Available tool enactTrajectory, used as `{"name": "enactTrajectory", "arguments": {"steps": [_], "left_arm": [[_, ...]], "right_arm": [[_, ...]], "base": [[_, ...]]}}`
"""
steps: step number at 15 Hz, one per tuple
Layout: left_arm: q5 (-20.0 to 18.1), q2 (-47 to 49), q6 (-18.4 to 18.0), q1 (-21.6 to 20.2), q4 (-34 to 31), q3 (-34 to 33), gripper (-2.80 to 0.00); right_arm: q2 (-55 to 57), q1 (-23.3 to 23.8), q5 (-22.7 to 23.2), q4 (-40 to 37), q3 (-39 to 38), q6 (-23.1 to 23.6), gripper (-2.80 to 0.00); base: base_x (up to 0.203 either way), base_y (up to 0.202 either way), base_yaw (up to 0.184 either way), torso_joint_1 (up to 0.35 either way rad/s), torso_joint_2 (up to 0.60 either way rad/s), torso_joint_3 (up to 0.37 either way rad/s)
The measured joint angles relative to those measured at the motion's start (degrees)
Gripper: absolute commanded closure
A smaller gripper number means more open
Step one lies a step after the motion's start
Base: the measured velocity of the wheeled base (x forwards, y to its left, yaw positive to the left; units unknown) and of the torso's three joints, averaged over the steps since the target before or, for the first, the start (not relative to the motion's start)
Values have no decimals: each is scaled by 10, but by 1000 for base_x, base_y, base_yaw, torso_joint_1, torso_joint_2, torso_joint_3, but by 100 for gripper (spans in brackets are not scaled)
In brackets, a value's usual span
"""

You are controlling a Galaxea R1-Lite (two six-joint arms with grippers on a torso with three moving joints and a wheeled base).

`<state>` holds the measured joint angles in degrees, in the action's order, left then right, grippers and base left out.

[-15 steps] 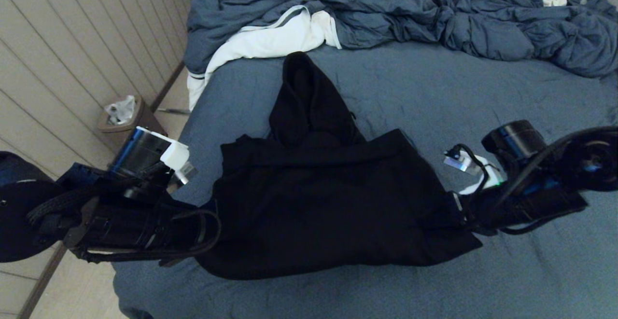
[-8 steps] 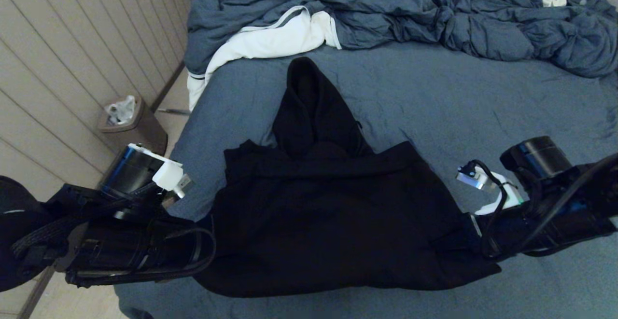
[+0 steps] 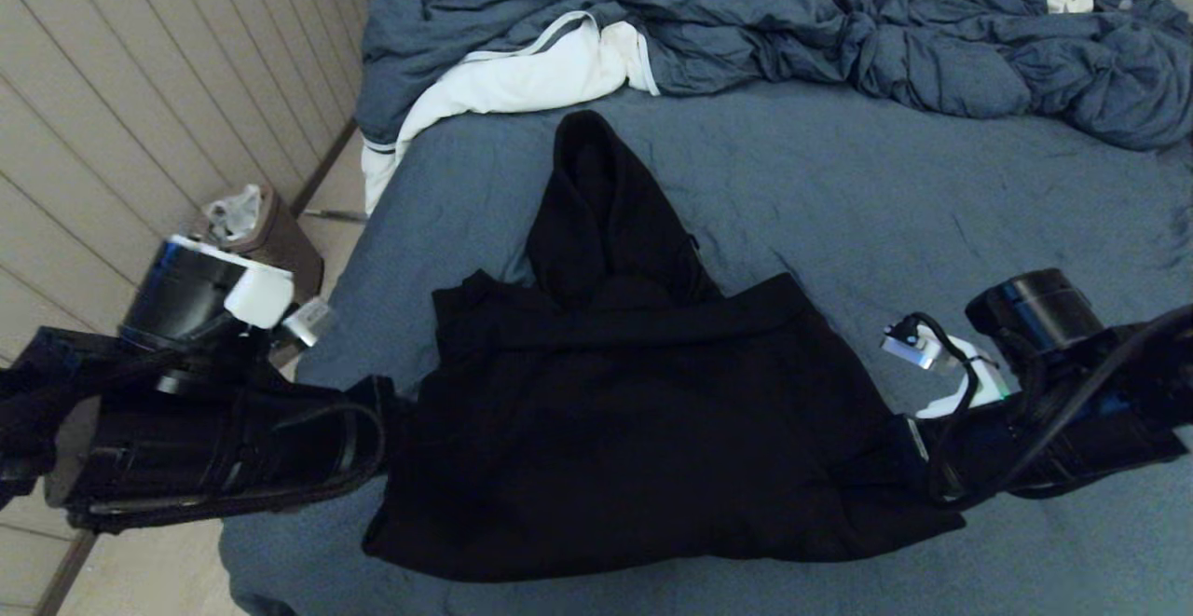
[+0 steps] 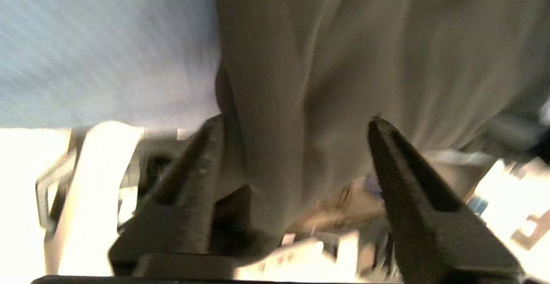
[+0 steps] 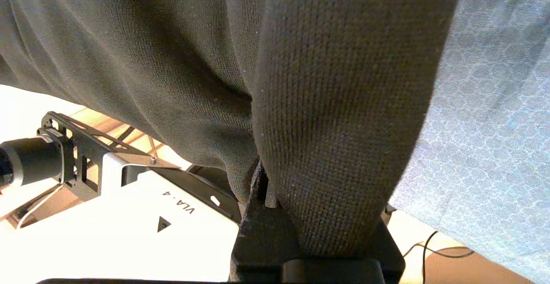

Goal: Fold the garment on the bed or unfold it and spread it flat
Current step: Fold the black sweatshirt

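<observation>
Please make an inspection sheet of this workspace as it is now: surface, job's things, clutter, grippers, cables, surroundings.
Surface: bed, blue-grey sheet, slightly wrinkled.
Job's things: black hoodie on the sheet near the front edge, hood pointing away from the robot.
Clutter: rumpled comforter and white cloth at the far end.
Grippers: left gripper at the hoodie's left edge, jaws open, fabric between them; right gripper at the right edge, jaws shut on the hoodie.
Cables: black cable looped on the right wrist.
Surroundings: panelled wall, waste bin on the floor.
</observation>
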<state>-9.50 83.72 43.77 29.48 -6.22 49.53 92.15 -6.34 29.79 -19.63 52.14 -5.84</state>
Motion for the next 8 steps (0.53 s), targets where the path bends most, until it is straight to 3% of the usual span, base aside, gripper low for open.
{"name": "enactTrajectory", "arguments": {"steps": [3, 7, 8], "left_arm": [[-3, -23, -12, -62, -15, 43, -280], [-31, -19, -10, -78, -16, 78, -280], [-42, -15, -8, -78, -15, 80, -280]], "right_arm": [[1, -3, -1, 0, -2, 0, 0], [-1, -13, -49, 26, -18, 16, 0], [-1, -16, -55, 47, -22, 13, -280]], "base": [[0, 0, 0, 0, 0, 0], [0, 0, 0, 0, 0, 0], [0, 0, 0, 0, 0, 0]]}}
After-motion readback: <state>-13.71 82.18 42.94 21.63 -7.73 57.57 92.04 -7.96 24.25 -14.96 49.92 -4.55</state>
